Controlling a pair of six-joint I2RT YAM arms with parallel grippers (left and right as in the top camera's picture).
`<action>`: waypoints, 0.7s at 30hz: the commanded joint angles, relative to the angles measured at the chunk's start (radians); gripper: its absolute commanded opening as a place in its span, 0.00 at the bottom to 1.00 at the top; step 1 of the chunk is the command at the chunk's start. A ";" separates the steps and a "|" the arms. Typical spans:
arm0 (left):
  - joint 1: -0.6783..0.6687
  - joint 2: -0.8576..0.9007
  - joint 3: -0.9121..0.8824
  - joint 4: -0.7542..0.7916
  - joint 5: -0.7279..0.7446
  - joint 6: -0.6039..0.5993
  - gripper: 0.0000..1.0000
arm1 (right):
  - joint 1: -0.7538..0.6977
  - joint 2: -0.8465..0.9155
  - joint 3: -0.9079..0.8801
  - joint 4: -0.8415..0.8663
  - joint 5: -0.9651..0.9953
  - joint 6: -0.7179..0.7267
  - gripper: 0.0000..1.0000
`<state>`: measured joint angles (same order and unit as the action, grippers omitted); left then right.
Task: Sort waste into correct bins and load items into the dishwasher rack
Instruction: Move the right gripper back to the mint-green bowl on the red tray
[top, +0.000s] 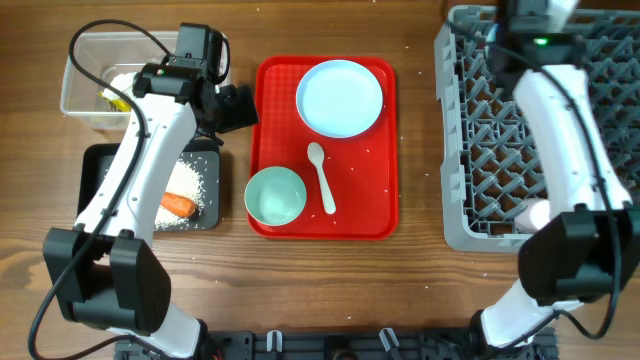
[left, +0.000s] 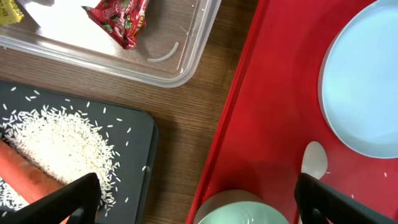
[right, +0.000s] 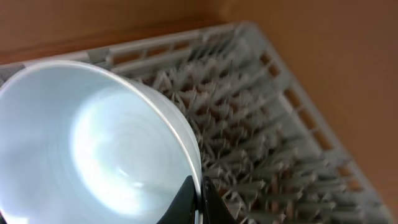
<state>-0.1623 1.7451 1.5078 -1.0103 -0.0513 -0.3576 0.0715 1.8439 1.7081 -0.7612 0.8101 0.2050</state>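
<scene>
1. My left tool (left: 199, 200), opened wide and empty, hangs above the tabletop (left: 180, 118) between the black tray (left: 134, 124) and the red tray (left: 261, 112).
2. My right tool (right: 196, 202) pinches the rim of a pale blue bowl (right: 93, 149) over the dishwasher rack (right: 261, 124).
3. The carrot (top: 177, 204) and rice (top: 195, 180) lie in the black tray; the wrapper (left: 121, 22) lies in the clear tub (left: 186, 62).
4. The plate (top: 340, 97), spoon (top: 322, 175) and second bowl (top: 275, 195) rest on the red tray.
</scene>
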 joint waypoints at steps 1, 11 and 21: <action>0.002 0.010 -0.006 0.000 0.006 -0.002 1.00 | 0.038 0.057 -0.002 0.097 0.197 -0.120 0.04; 0.002 0.010 -0.006 0.000 0.006 -0.002 1.00 | 0.043 0.196 -0.002 0.433 0.320 -0.531 0.04; 0.002 0.010 -0.006 0.000 0.006 -0.003 1.00 | 0.060 0.301 -0.002 0.528 0.282 -0.777 0.04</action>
<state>-0.1623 1.7451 1.5078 -1.0103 -0.0509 -0.3576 0.1165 2.1128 1.7046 -0.2481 1.0985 -0.4931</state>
